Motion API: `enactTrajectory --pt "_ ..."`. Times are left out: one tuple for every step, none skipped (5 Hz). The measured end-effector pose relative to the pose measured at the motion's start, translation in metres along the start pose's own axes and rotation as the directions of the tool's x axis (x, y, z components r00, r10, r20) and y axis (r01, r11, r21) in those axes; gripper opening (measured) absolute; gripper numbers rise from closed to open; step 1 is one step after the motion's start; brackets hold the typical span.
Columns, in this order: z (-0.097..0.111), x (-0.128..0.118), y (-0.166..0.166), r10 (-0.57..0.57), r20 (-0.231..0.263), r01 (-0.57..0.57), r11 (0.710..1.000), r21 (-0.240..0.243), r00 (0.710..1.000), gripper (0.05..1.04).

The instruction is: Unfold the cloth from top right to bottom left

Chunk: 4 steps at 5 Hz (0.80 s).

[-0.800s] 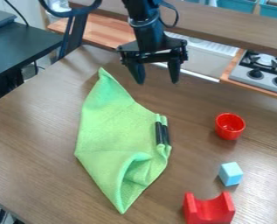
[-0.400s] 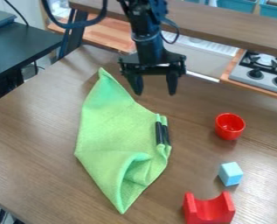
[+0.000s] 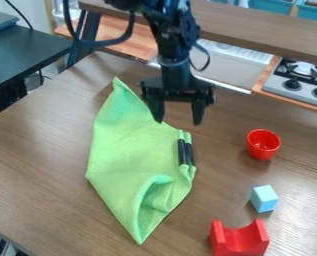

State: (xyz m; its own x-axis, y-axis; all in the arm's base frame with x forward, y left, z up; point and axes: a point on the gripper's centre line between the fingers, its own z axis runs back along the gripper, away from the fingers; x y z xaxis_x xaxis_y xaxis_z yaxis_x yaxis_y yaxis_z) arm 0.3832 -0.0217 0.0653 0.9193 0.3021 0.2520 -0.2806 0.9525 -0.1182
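Over the brown wooden table point(image 3: 40, 160), my black two-finger gripper point(image 3: 178, 121) is empty, fingers apart. Green textured cloth point(image 3: 127, 142) ungrasped, fold in place; I judge full unfold left.

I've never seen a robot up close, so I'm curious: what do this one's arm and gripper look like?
The arm is black, built of chunky, jointed segments, with a thick dark cable looping outside it and a thinner one near its lower part. The gripper is black too: a wide, blocky crosspiece with two stubby fingers that narrow toward their ends.
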Motion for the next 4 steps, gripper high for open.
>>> enactTrajectory --pt "-0.008 -0.007 0.002 -0.015 0.009 0.014 1.000 0.027 1.000 1.001" --pt "-0.015 -0.014 0.007 -0.013 0.021 0.012 0.999 0.039 1.000 1.001" --pt "-0.022 -0.019 0.009 0.013 0.038 -0.014 0.999 0.030 0.999 1.001" --pt "-0.037 -0.026 0.008 0.076 0.049 -0.076 0.997 -0.003 0.996 1.001"
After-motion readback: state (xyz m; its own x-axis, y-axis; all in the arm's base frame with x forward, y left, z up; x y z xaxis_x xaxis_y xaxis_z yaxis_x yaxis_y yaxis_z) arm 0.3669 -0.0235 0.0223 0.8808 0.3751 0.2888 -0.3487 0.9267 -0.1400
